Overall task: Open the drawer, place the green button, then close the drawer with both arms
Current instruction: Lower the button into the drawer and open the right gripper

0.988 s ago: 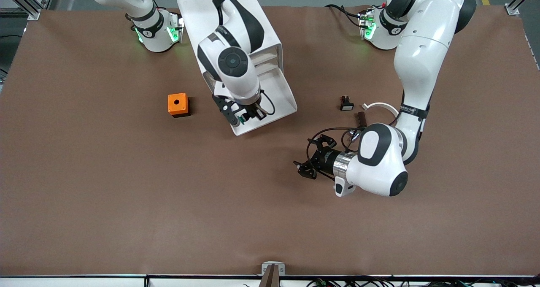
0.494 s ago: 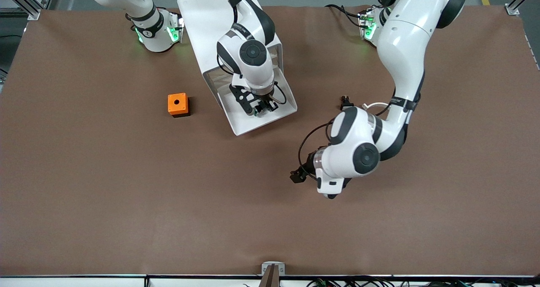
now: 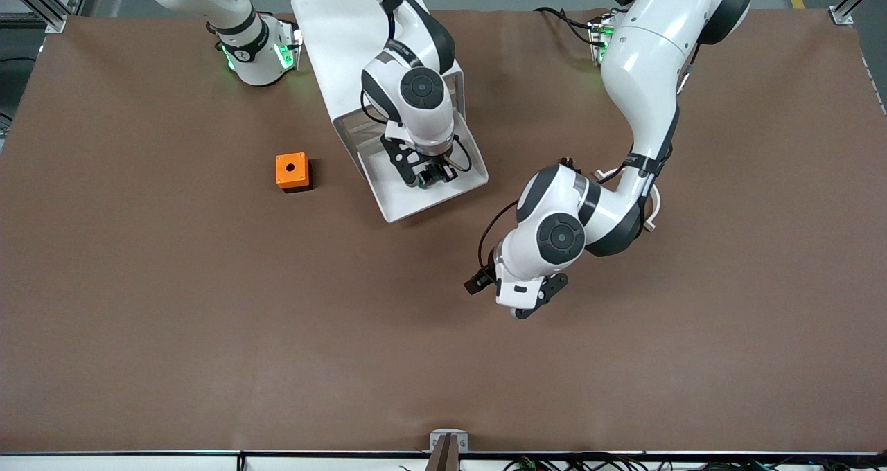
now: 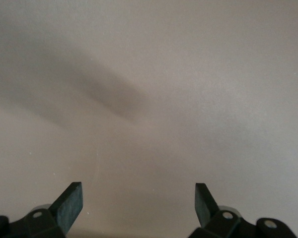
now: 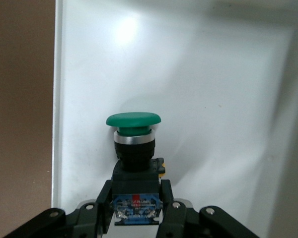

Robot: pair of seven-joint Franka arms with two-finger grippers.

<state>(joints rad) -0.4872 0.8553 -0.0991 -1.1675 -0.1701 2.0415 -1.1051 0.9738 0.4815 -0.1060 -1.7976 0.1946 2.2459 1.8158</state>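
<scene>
Right wrist view, right gripper (image 5: 136,210) holding button (image 5: 133,144) over open drawer (image 5: 213,99)

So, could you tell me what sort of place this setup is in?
Probably a robotics lab bench: a brown-covered table framed by aluminium rails, with the right gripper holding a green button over an open white drawer.

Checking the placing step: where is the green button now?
The green button is gripped in the right claw, over the open white drawer, beside the orange box.
</scene>
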